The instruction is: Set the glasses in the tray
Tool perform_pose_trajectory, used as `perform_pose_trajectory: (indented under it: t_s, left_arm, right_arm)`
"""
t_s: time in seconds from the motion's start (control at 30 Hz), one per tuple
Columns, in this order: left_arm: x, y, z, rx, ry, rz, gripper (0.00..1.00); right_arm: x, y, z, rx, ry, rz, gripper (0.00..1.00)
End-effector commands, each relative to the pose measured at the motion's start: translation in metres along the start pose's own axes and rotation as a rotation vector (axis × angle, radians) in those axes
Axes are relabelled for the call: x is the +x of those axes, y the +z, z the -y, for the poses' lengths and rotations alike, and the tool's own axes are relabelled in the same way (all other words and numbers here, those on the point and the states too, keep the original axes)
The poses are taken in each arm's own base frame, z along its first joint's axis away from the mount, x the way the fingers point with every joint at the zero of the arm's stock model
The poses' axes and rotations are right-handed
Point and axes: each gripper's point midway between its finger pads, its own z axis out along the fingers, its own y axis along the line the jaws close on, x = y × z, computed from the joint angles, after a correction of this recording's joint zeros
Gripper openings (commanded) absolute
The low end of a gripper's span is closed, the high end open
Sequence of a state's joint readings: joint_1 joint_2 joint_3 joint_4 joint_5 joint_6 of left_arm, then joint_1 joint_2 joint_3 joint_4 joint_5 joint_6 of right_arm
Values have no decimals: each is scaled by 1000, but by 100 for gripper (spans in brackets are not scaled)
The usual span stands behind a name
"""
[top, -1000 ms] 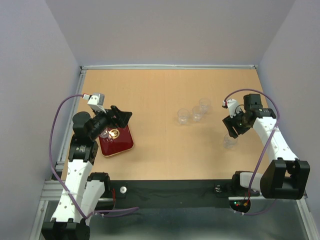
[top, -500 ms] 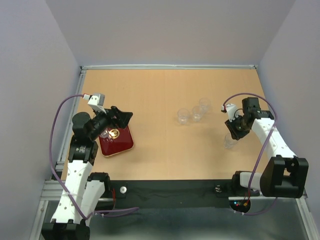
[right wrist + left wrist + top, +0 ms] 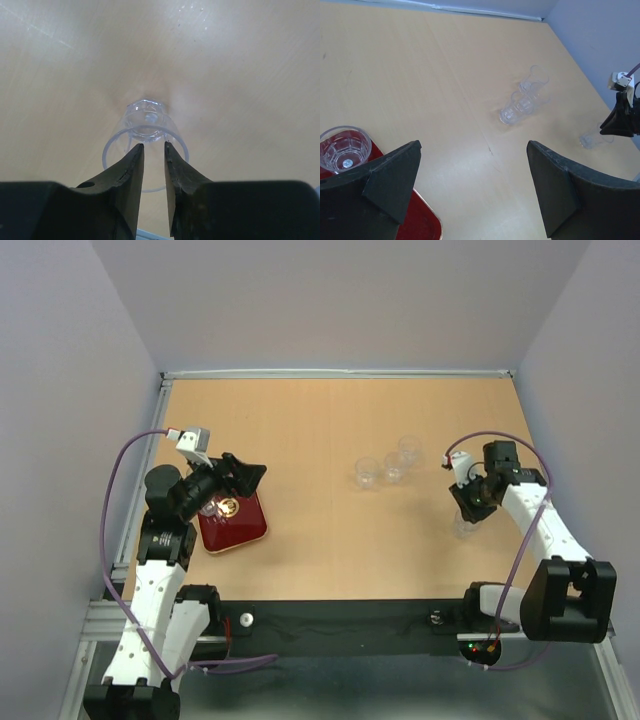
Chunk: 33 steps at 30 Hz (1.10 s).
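The dark red tray lies at the left, with one clear glass standing in it, mostly hidden by the arm in the top view. My left gripper hovers wide open and empty over the tray's far edge. Three glasses stand together at the middle right. Another glass stands upright near the right edge. My right gripper is directly above its mouth, the jaws only a narrow gap apart with nothing between them.
The raised table edge runs along the back. The purple wall stands close on the right. The black base rail lies along the near edge. In the left wrist view the right arm shows beside its glass.
My right gripper has shifted slightly down and towards the near edge, settling over the lone glass. The left arm and the other glasses have not moved.
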<state>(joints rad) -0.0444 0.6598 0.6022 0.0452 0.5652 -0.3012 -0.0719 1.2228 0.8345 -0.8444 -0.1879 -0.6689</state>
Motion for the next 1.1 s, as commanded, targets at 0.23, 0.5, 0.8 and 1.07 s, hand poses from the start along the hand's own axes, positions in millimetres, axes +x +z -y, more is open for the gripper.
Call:
perform_pose_trajectory:
  t_s: [0.23,0.5,0.8,1.07]
  left_arm:
    - [-8,2,10,53,26,32,98]
    - [-8,1,11,56,27,33,99]
    - [-8,0,13,68,28,33,99]
    - [-5,0,21,116,-25,35,99]
  right_arm:
    - [-30,-36,25,157,17,128,54]
    - [-19,-31,39,225,65,68,67]
    - [-5,-6,37,172,99,21,48]
    - [-6,5,25,93,110,42,24]
